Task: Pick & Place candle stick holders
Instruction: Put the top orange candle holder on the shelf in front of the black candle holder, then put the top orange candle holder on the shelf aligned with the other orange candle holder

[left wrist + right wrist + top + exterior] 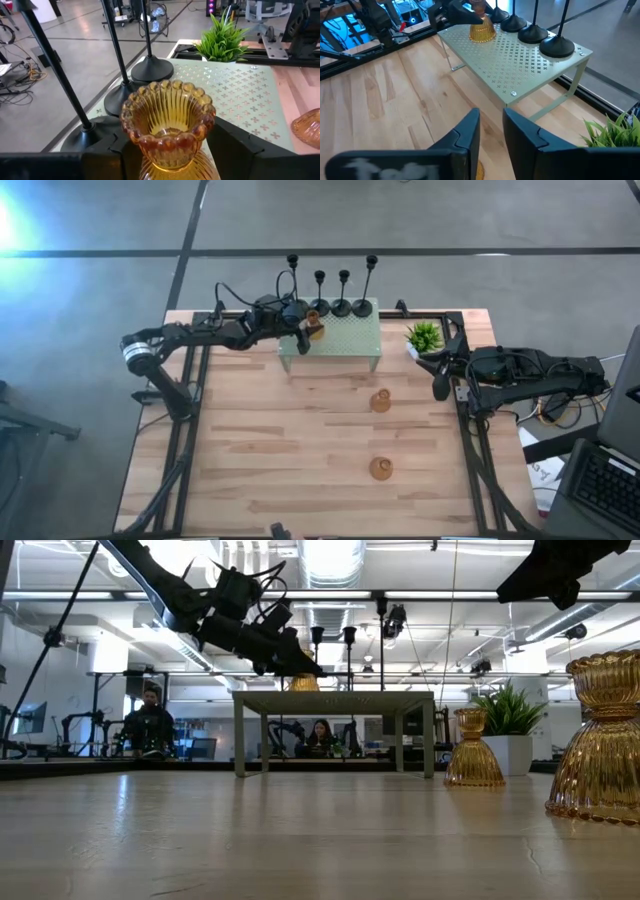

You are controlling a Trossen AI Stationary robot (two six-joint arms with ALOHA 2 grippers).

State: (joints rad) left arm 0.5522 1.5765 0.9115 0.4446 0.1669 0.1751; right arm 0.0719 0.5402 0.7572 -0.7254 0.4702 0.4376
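Note:
Four black holders stand by their round bases in a row along the far edge of a pale green perforated shelf. My left gripper is over the shelf's left part, opening around an amber glass holder. Two more amber holders stand on the wooden table in front of the shelf. My right gripper is at the table's right edge beside the plant, open and empty; its fingers show in the right wrist view. My left gripper has the amber holder loose between its two fingers, at the sides of the ribbed cup just below the beaded rim. The fingers come level from the table's left side. The holder is upright, mouth up; its base is on the shelf top.
A small green potted plant stands right of the shelf, close to my right gripper. A laptop lies off the table's right edge. The wood in front of the shelf is bare around the two amber holders. People sit in the room behind.

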